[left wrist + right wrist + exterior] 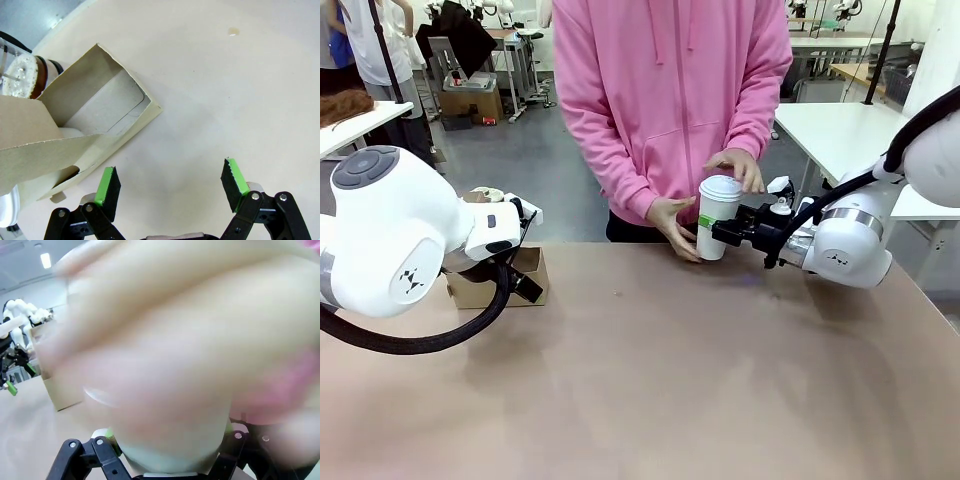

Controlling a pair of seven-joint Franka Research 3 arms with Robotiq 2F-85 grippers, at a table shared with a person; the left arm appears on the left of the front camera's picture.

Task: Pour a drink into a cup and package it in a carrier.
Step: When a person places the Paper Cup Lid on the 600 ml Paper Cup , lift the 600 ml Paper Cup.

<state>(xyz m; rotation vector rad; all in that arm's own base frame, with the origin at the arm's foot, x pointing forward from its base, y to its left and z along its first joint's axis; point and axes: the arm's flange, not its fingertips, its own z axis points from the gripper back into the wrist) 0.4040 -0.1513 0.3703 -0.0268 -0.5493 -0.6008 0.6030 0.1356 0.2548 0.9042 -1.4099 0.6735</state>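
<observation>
Between the fingers of the right gripper (718, 230) sits the cup (720, 205), clamped; left gripper (170, 182) gapes open beside the carrier (100, 107).

The cup (719, 217) was near the table's (640, 380) far edge. The right gripper (718, 230) lay to the cup's right, fingers either side of it. A person's hand (672, 224) lay at its left, another hand (738, 168) on its top. The carrier (470, 290) sat well left of the cup.

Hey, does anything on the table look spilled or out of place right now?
Only a small brownish spot on the bare table beyond the carrier, perhaps a spilled drop. The cup is upright and lidded, gripped by the right gripper with the person's hands on it.
</observation>
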